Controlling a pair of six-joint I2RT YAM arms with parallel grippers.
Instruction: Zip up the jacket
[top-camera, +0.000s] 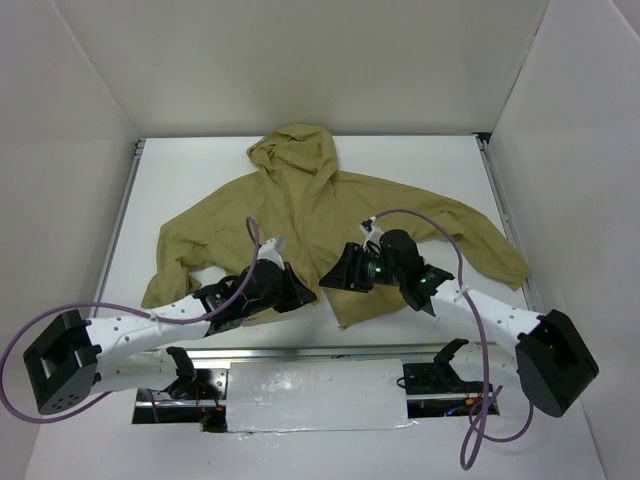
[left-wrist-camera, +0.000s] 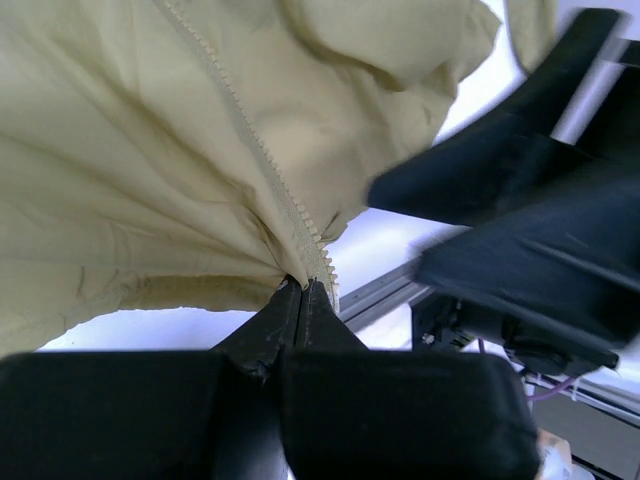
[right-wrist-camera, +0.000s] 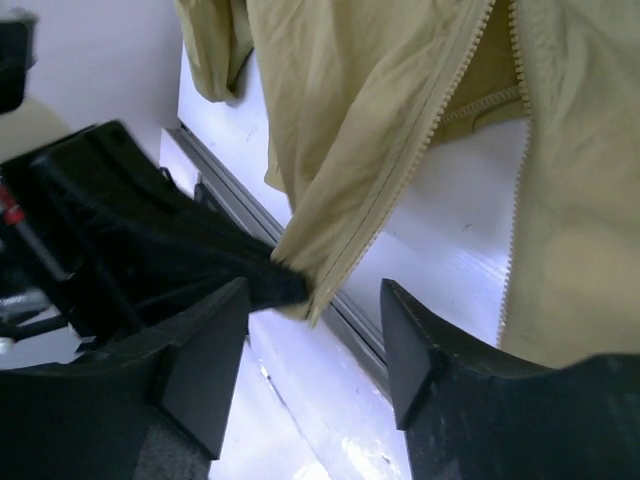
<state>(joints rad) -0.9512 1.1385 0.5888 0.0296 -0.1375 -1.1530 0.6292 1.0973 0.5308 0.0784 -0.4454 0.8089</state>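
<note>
The olive-tan jacket (top-camera: 300, 200) lies spread on the white table, hood at the far end, front open at the bottom. My left gripper (top-camera: 308, 297) is shut on the bottom corner of one front panel, right at the zipper teeth (left-wrist-camera: 255, 140); in the left wrist view the fingertips (left-wrist-camera: 290, 300) press together on the fabric (left-wrist-camera: 130, 150). My right gripper (right-wrist-camera: 315, 330) stands open just in front of that pinched corner (right-wrist-camera: 335, 260), touching nothing. In the top view the right gripper (top-camera: 330, 278) sits close beside the left one. The other panel's zipper edge (right-wrist-camera: 515, 230) lies apart, to the right.
A metal rail (right-wrist-camera: 350, 320) runs along the table's near edge under both grippers. White walls enclose the table (top-camera: 200, 170) on three sides. The jacket's sleeves reach toward the left (top-camera: 165, 275) and right (top-camera: 495, 255) edges. Purple cables (top-camera: 420, 215) loop above the arms.
</note>
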